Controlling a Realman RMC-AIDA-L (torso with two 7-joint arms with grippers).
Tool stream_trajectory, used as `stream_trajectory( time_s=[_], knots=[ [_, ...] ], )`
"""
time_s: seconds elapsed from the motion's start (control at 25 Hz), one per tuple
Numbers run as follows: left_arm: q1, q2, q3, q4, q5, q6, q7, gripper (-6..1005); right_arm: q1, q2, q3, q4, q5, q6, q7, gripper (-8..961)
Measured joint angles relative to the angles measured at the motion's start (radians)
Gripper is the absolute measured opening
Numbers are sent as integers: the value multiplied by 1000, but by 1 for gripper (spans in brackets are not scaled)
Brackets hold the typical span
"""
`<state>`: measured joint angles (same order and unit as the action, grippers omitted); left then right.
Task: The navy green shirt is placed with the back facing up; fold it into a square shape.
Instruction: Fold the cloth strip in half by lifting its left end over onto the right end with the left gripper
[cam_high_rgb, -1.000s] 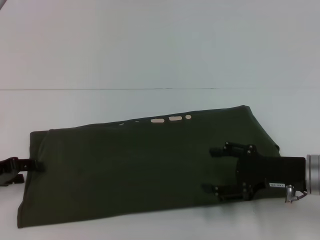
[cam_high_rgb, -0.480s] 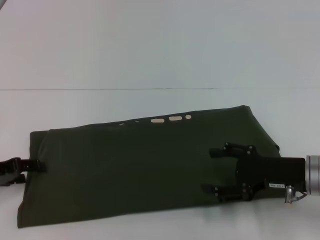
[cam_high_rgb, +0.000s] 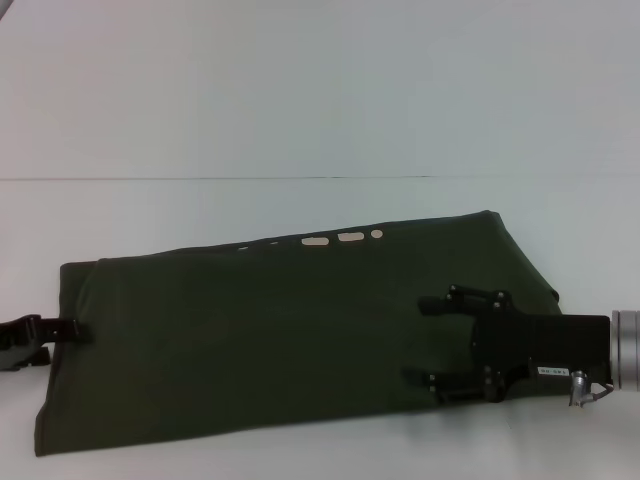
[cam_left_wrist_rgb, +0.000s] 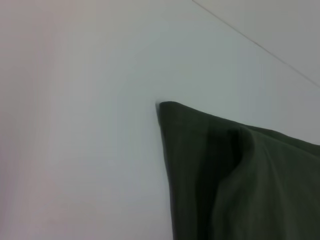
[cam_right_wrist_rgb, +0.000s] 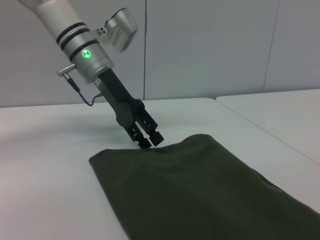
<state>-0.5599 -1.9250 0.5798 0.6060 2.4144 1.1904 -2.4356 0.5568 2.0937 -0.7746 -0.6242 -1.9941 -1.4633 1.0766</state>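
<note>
Navy green shirt (cam_high_rgb: 290, 335) lies folded in a long band across the lower frame on the white table (cam_high_rgb: 300, 120). Left gripper (cam_high_rgb: 70, 331), left edge, jaws open at the shirt's edge. Right gripper (cam_high_rgb: 425, 340), lower right above the cloth, jaws spread, holding nothing.
</note>
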Motion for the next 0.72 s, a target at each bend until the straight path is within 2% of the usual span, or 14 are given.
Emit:
stream_trajectory(
  time_s=[0.72],
  knots=[
    [-23, -17, 0, -16, -3, 13, 1, 781, 4, 0, 0, 0, -2, 0, 3, 928]
  ],
)
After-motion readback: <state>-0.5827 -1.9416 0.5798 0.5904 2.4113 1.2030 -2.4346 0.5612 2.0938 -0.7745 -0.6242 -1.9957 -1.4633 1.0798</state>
